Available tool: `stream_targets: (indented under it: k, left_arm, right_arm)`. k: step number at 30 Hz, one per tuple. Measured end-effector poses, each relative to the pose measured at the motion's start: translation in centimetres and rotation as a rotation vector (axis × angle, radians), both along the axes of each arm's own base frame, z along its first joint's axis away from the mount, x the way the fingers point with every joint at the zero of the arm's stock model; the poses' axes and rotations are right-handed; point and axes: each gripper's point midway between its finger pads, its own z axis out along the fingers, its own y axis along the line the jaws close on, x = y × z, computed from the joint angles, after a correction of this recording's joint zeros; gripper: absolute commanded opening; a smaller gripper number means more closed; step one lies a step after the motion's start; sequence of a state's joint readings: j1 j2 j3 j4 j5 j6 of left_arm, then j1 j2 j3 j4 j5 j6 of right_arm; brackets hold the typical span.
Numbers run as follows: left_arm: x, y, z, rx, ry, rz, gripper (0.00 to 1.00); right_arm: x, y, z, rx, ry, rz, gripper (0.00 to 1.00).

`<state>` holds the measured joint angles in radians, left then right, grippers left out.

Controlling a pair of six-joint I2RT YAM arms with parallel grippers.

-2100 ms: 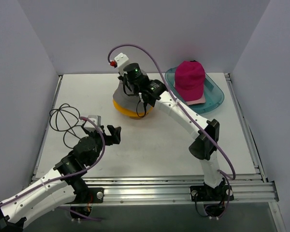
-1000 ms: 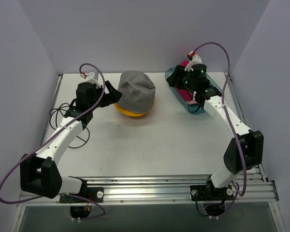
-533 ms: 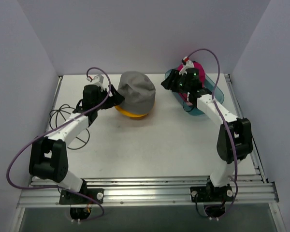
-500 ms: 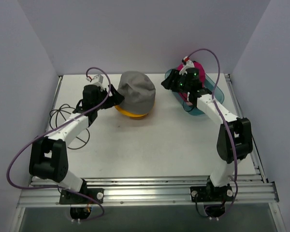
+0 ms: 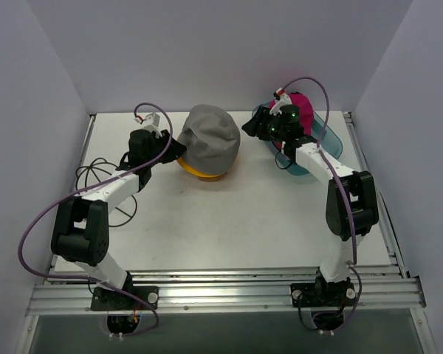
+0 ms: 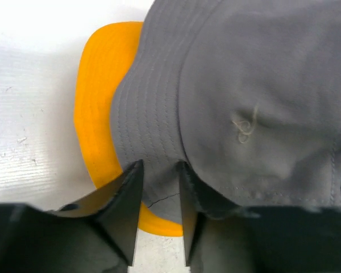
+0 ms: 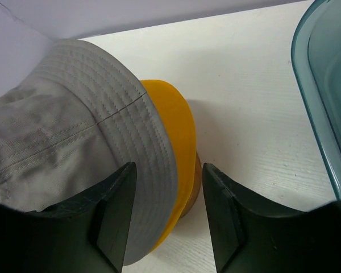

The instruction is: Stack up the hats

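Grey hat (image 5: 213,139), mustard hat (image 6: 96,131), magenta cap (image 5: 304,109); tray (image 5: 326,133) seemingly teal.

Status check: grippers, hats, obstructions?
Left gripper straddling grey hat brim, grip unconfirmed. Right gripper open, empty. Grey hat atop yellow hat; magenta cap at tray. No obstruction seen.

Grey hat (image 5: 210,139), bucket-style, sits crown-up over the yellow hat (image 5: 199,172), whose rim peeks out below; magenta cap (image 5: 304,105) lies in the tray (image 5: 331,140), partly hidden

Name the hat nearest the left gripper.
The grey bucket hat, topmost: its brim lies between the fingers of the left gripper. The yellow hat peeks out beneath it; the magenta cap is across at the teal tray.
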<state>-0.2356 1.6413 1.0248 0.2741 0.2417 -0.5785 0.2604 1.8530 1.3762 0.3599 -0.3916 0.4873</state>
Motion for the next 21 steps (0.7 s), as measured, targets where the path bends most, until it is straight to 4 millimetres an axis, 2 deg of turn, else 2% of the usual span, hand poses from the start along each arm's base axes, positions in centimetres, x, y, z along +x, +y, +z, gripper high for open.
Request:
stream_targets:
  k: [5,12,21]
  left_arm:
    - [0.3,0.5,-0.7,0.015,0.01,0.013,0.18]
    - [0.7,0.8,-1.1,0.039,0.017,0.025,0.03]
    - [1.9,0.9,-1.2,0.066,0.025,0.036,0.02]
  right_arm:
    - [0.4,0.6,-0.3,0.023,-0.008,0.019,0.47]
    - [0.9,1.7,0.1,0.08,-0.048,0.064,0.51]
    - [0.9,2.7,-1.5,0.11,-0.027,0.112,0.53]
